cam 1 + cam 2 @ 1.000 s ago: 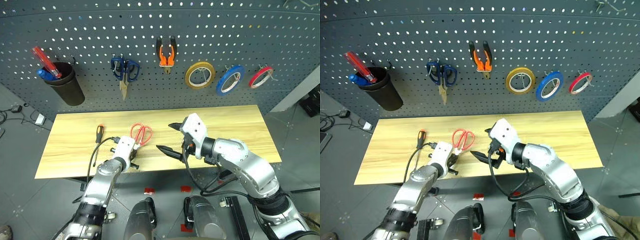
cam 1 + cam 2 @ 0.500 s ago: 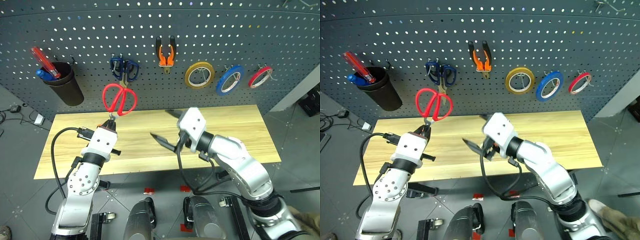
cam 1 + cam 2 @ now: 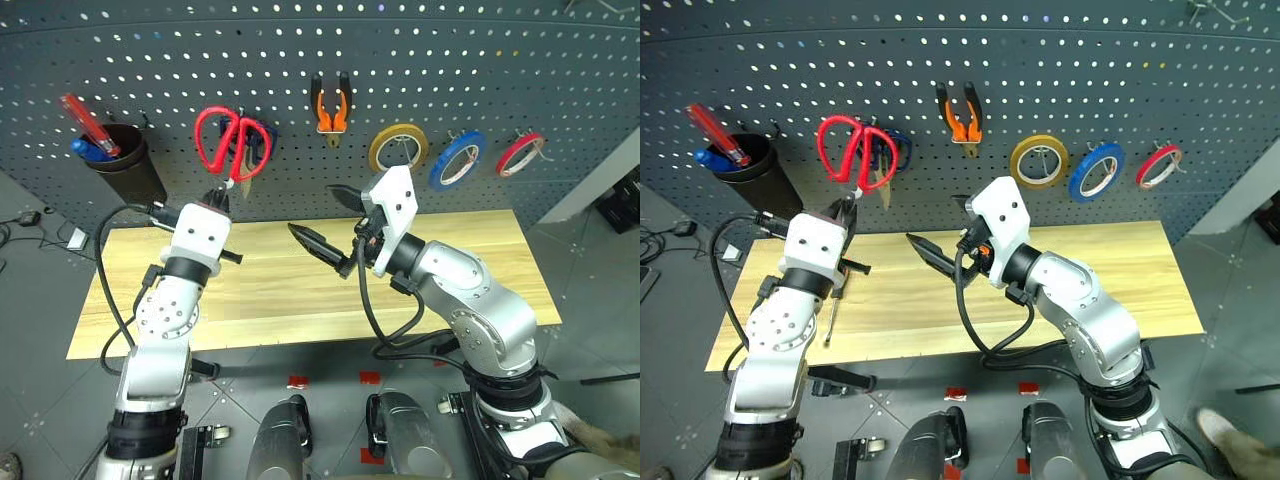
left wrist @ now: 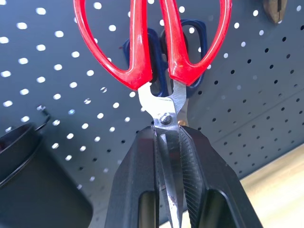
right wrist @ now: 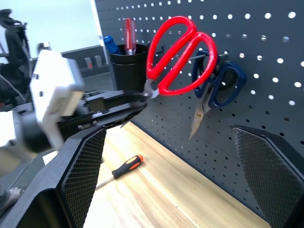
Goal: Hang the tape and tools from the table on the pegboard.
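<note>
My left gripper [image 3: 224, 194] is shut on the blades of the red-handled scissors [image 3: 232, 143], handles up, held against the pegboard [image 3: 500, 60] right in front of the dark blue-handled scissors [image 3: 265, 132]. In the left wrist view both fingers [image 4: 137, 161] clamp the blades just below the pivot. Out over the middle of the table [image 3: 470, 250], my right gripper [image 3: 320, 212] is open and holds nothing. The screwdriver [image 5: 126, 166] lies on the table under my left arm. The orange-and-black pliers [image 3: 332, 108] and the blue tape [image 3: 459, 160] hang on the pegboard.
A yellow tape ring [image 3: 398, 148] and a red tape ring [image 3: 521, 153] hang on either side of the blue one. A black cup [image 3: 125, 170] holding a red-handled tool hangs at the pegboard's left.
My left gripper has lifted the red scissors off the table, up to the pegboard by the blue-handled scissors. My right gripper has risen a little and stays open.
</note>
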Tool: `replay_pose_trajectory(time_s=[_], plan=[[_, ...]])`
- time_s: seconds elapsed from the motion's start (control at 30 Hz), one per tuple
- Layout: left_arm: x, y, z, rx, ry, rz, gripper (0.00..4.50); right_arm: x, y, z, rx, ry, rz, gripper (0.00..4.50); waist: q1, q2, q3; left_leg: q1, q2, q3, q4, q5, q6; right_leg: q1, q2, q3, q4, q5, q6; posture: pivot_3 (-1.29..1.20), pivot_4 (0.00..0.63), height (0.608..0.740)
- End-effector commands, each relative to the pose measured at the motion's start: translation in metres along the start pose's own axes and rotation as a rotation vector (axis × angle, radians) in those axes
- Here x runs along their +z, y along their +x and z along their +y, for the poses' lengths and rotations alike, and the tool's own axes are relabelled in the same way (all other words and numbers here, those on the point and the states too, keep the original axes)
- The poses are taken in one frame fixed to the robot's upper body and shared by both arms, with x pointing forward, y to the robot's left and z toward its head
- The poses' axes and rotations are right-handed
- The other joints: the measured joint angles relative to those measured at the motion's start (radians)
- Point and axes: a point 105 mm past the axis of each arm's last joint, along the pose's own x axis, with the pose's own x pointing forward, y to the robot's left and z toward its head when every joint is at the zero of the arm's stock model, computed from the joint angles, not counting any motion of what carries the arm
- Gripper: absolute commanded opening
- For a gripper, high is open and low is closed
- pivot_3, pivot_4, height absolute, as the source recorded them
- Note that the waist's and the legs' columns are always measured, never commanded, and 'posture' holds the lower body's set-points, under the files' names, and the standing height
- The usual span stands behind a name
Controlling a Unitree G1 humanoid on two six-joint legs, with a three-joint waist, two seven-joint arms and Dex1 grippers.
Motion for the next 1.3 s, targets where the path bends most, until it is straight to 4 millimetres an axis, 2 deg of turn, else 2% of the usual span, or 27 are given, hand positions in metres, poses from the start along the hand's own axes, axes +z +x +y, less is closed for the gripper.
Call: replay_pose_trajectory(time_s=[0.03,0.2,0.27,0.37,0.5,0.57,0.67,0.87,1.0,1.17,1.3], plan=[[0.005,0.012,0.001,-0.012,0.003,-0.038,0.33,0.014,0.003,0.009,0.028,-0.013,-0.054,4.5,-0.001,0.0,0.0,0.0,0.0,0.0,0.0,0.0,0.0,0.0,0.0,0.0,0.0,0.0,0.0,-0.24,0.229,0.74],[0.0,0.023,-0.012,-0.08,-0.013,-0.021,0.33,0.016,0.006,0.009,0.03,-0.018,-0.063,4.5,-0.006,-0.001,0.0,0.0,0.0,0.0,0.0,0.0,0.0,0.0,0.0,0.0,0.0,0.0,0.0,-0.24,0.229,0.74],[-0.012,0.021,-0.016,-0.107,-0.017,0.034,1.07,0.016,0.007,0.01,0.029,-0.019,-0.064,4.5,-0.009,-0.001,0.0,0.0,0.0,0.0,0.0,0.0,0.0,0.0,0.0,0.0,0.0,0.0,0.0,-0.25,0.228,0.74],[-0.03,0.013,-0.021,-0.126,-0.069,0.116,1.93,0.013,0.007,0.01,0.022,-0.022,-0.053,4.5,-0.019,-0.001,0.0,0.0,0.0,0.0,0.0,0.002,-0.003,0.0,0.0,0.0,0.0,0.0,0.0,-0.25,0.228,0.74],[-0.067,-0.013,-0.033,-0.205,-0.184,0.306,3.16,-0.002,0.008,0.005,-0.019,-0.029,0.025,4.5,-0.028,-0.001,-0.001,0.0,0.0,0.0,0.0,0.002,-0.004,0.0,0.0,0.001,0.0,0.0,0.0,-0.25,0.23,0.74],[-0.083,-0.025,-0.031,-0.205,-0.229,0.397,3.83,-0.009,0.008,0.004,-0.028,-0.033,0.066,4.5,-0.03,-0.001,-0.001,0.0,0.0,0.0,0.0,0.002,-0.004,0.0,0.0,0.0,0.001,0.0,0.0,-0.25,0.23,0.74],[-0.099,-0.04,-0.022,-0.181,-0.351,0.495,3.83,-0.016,0.007,0.007,-0.009,-0.043,0.114,4.5,-0.029,-0.001,-0.001,0.0,0.0,0.0,0.001,0.002,-0.004,0.0,0.0,0.0,0.001,0.0,0.0,-0.24,0.241,0.74],[-0.126,-0.057,0.024,-0.05,-0.494,0.628,3.83,-0.025,0.01,0.025,0.071,-0.014,0.193,4.5,-0.027,-0.001,0.0,0.001,0.001,0.0,0.001,0.002,-0.003,0.0,0.0,0.0,0.001,0.0,0.0,-0.23,0.264,0.74],[-0.144,-0.054,0.053,0.018,-0.521,0.694,4.46,-0.021,0.028,0.038,0.086,0.02,0.209,4.5,-0.026,-0.005,0.006,0.001,0.001,0.0,0.0,0.002,-0.003,0.0,0.0,0.001,0.001,0.0,0.0,-0.22,0.302,0.74],[-0.156,-0.043,0.054,-0.02,-0.499,0.745,4.46,-0.015,0.039,0.046,0.097,0.035,0.233,4.5,-0.015,-0.011,0.028,0.001,0.001,0.0,0.001,0.001,-0.001,0.0,-0.001,0.0,0.001,0.0,0.0,-0.23,0.37,0.74],[-0.167,-0.027,0.049,-0.032,-0.51,0.762,4.46,-0.015,0.04,0.05,0.112,0.045,0.255,4.5,0.004,-0.013,0.058,0.0,0.0,0.0,0.001,0.002,-0.003,-0.002,-0.002,0.0,0.001,0.0,-0.001,-0.23,0.404,0.74]])
